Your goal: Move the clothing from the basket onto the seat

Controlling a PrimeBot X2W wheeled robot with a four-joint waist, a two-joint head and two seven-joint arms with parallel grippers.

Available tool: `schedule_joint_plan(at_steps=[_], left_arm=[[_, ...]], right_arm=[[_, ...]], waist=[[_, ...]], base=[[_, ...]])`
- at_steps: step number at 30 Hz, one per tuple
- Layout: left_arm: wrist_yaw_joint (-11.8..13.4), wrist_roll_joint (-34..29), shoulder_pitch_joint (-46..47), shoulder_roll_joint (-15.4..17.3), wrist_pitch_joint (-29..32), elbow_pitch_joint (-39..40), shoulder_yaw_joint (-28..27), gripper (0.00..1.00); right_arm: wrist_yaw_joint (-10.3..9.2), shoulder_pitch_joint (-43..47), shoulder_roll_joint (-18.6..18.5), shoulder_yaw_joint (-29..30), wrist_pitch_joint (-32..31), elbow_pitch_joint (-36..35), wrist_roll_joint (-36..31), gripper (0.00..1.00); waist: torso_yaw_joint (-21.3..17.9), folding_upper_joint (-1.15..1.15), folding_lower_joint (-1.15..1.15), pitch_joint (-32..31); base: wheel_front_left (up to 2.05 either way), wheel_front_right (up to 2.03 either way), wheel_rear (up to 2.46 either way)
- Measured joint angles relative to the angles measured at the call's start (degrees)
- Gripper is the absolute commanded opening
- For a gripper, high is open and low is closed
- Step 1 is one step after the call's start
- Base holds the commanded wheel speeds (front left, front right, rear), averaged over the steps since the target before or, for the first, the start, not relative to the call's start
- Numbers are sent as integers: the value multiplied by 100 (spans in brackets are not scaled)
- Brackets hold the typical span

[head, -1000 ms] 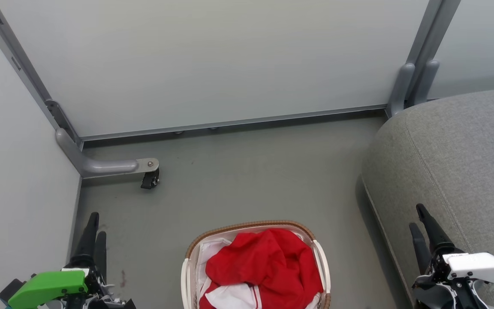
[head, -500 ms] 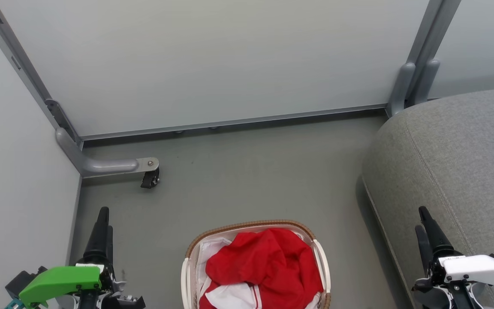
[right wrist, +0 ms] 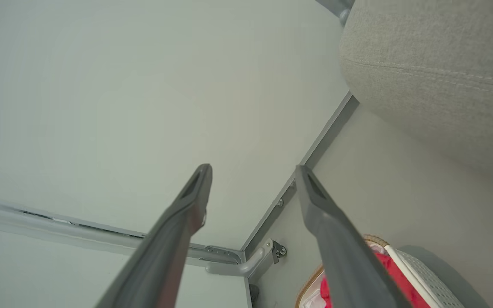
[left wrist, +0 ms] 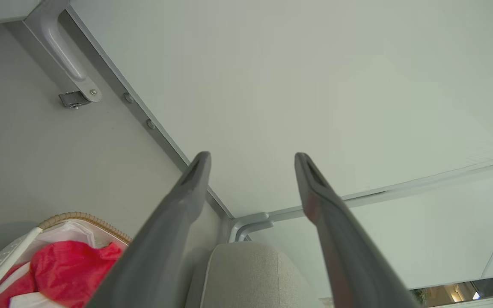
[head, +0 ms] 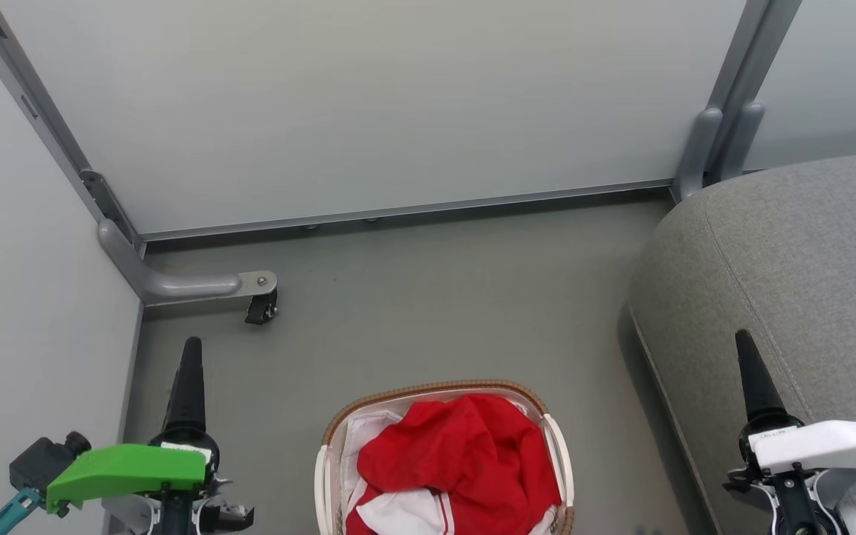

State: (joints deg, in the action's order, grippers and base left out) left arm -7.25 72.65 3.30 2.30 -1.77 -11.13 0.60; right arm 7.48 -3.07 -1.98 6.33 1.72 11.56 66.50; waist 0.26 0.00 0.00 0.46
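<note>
Red clothing [head: 461, 461] with white panels lies heaped in the small white basket [head: 554, 438], which has a brown woven rim and stands on the floor at the bottom centre. The large grey seat [head: 792, 267] rises at the right. My left gripper [head: 192, 349] points up at the lower left, well left of the basket. My right gripper [head: 744, 342] points up at the lower right, over the seat's front edge. In the wrist views both the left gripper [left wrist: 250, 159] and the right gripper [right wrist: 253, 171] stand open and empty. The clothing [left wrist: 62, 267] and the seat [left wrist: 246, 273] also show low in the left wrist view.
Pale partition panels [head: 368, 104] wall in the back and left. A grey partition foot with a caster [head: 261, 308] juts onto the floor at the left. Another grey post foot [head: 699, 152] stands by the seat's back corner. Bare grey floor [head: 435, 305] lies between basket and panel.
Both grippers have turned edge-on to the head camera and reach farther up the picture. The left one has also shifted a little right. Basket and clothing have not moved.
</note>
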Motion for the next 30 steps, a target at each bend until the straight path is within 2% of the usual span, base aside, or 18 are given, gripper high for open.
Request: schedule_joint_plan(at_steps=[2,16,30], left_arm=[[0,-385,4,2,-63,66,44,100],[105,-2019,-5,9,-338,207,231,100],[123,-3350,-133,12,-555,75,337,100]], right_arm=[[0,0,-12,-100,55,-197,-609,100],[0,93,-23,-233,335,-445,-2205,100],[0,185,-36,-402,564,-471,-3683,100]], waist=[[3,0,0,3],[29,0,0,1],[71,0,0,4]], base=[[0,0,0],[0,0,0],[0,0,0]])
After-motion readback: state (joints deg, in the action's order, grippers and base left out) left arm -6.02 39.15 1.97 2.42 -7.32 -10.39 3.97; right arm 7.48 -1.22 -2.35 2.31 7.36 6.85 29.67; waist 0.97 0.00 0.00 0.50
